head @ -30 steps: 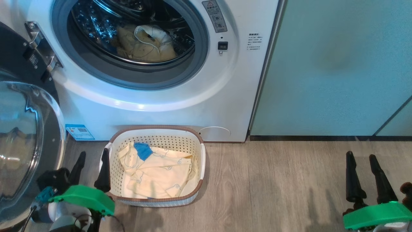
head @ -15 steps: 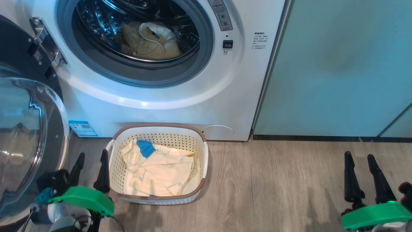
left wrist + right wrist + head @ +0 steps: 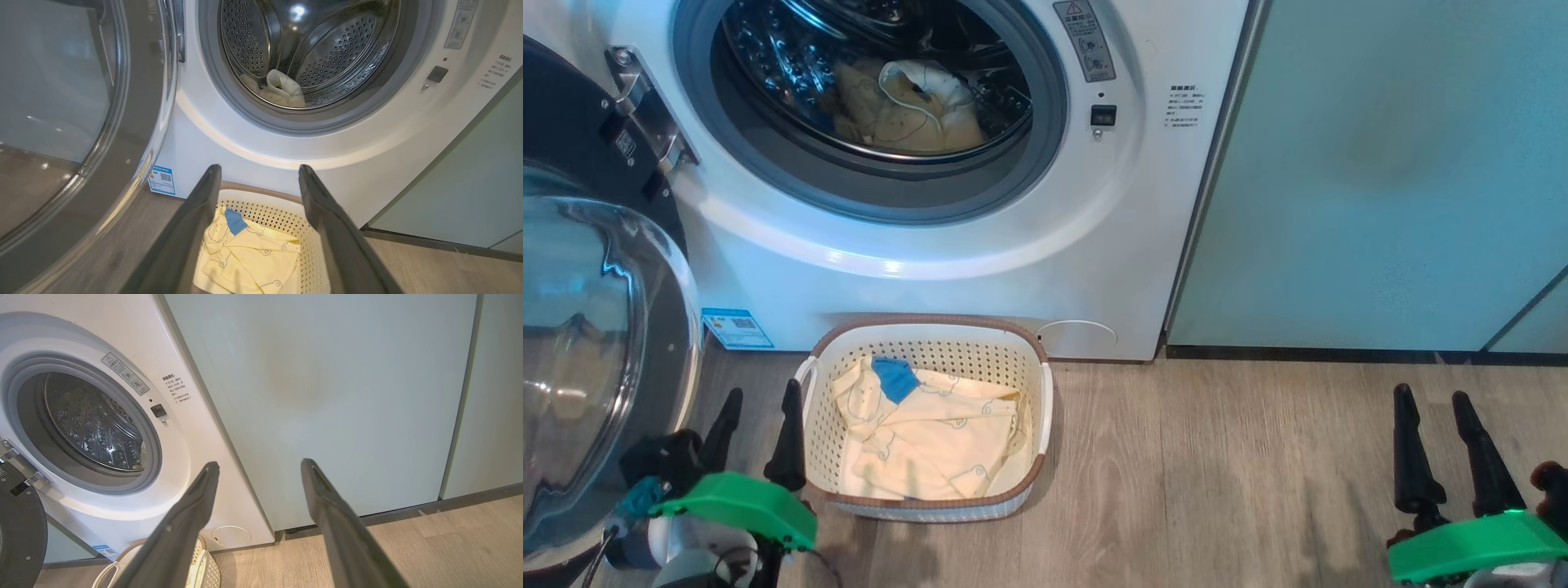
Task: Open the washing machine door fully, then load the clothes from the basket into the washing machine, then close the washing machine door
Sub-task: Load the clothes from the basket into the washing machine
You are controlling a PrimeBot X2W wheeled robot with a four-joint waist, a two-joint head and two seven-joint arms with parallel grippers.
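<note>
Left tool (image 3: 762, 389), right tool (image 3: 1431, 392): wide, empty

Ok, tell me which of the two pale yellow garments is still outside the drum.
The flat garment with the blue patch, lying in the basket on the floor. The crumpled garment already lies inside the washing machine.

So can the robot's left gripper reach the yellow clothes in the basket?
Probably yes. The left gripper is open right beside the basket, the clothes lie uncovered inside it, and nothing stands between them.
</note>
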